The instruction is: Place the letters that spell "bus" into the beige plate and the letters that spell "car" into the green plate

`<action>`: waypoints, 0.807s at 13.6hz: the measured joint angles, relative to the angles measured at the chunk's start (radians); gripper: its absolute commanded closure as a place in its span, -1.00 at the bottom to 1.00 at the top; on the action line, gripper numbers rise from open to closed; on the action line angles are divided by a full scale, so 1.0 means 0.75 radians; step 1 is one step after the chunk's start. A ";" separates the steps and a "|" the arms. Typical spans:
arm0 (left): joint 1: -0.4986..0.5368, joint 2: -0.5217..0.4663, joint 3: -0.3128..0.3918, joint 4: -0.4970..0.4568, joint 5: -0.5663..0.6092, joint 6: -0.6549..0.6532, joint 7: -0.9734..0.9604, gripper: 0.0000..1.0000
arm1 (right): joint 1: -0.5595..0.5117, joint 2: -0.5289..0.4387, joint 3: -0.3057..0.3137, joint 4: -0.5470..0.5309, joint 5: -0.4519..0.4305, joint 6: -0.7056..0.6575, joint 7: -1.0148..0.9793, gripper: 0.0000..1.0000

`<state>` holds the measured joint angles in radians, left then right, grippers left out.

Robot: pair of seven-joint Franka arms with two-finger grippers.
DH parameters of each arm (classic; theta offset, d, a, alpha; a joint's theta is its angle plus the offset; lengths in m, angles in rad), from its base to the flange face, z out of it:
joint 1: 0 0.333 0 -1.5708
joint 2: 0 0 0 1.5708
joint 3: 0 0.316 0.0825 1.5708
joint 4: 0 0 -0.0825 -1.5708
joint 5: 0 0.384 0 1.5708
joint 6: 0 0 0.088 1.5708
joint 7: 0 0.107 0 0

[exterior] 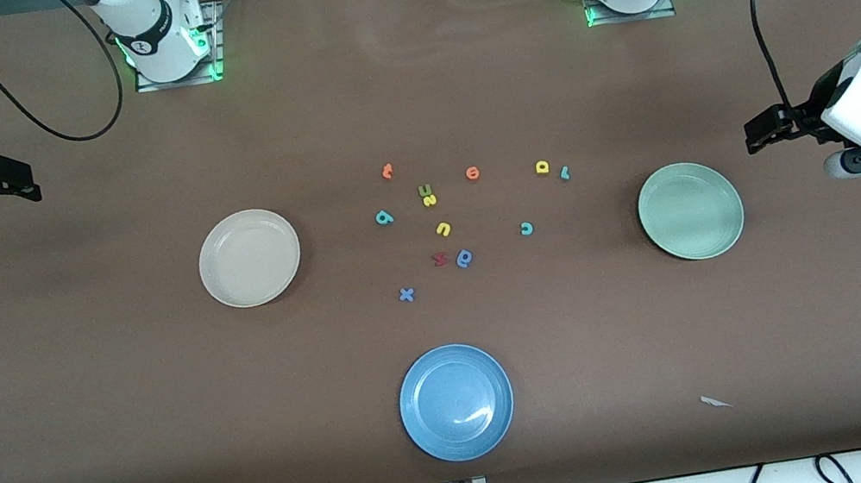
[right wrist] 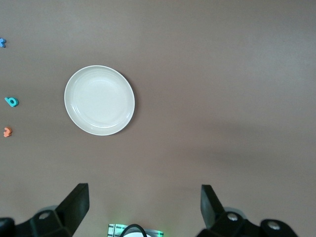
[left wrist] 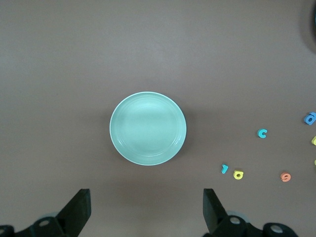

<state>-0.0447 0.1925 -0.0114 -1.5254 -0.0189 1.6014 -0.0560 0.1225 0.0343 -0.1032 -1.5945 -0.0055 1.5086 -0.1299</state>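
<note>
Foam letters (exterior: 443,229) lie scattered mid-table between the beige plate (exterior: 250,258), toward the right arm's end, and the green plate (exterior: 690,210), toward the left arm's end. Left gripper (left wrist: 145,210) and right gripper (right wrist: 144,207) wait at those ends, both spread, holding nothing.

Three cameras, all looking down at one table

The front view looks from high across the table toward the arm bases at 12 o'clock. Each wrist view hangs high, facing straight down: the left shares the green plate (left wrist: 148,128) (exterior: 690,210), the right the beige plate (right wrist: 99,100) (exterior: 250,258).
</note>
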 measured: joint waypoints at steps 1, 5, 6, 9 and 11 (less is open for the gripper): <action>-0.001 0.000 -0.001 0.000 0.000 0.001 0.000 -1.00 | 0.000 0.000 -0.001 0.000 0.000 0.000 0.000 -1.00; -0.011 0.000 -0.003 0.000 0.000 0.007 0.001 -1.00 | 0.000 0.000 -0.002 0.000 0.000 0.000 0.000 -1.00; -0.011 0.000 -0.003 0.000 0.000 0.008 0.001 -1.00 | 0.000 0.000 -0.002 0.000 0.000 0.000 0.000 -1.00; -0.011 0.000 -0.003 0.001 0.000 0.008 0.001 -1.00 | 0.000 0.000 -0.003 0.000 0.000 -0.001 0.000 -1.00; -0.012 0.000 -0.003 0.001 0.000 0.008 0.001 -1.00 | 0.000 0.000 -0.003 0.000 0.000 -0.001 0.000 -1.00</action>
<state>-0.0533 0.1927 -0.0138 -1.5246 -0.0190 1.6073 -0.0555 0.1225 0.0343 -0.1055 -1.5945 -0.0056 1.5081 -0.1299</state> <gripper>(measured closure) 0.000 0.000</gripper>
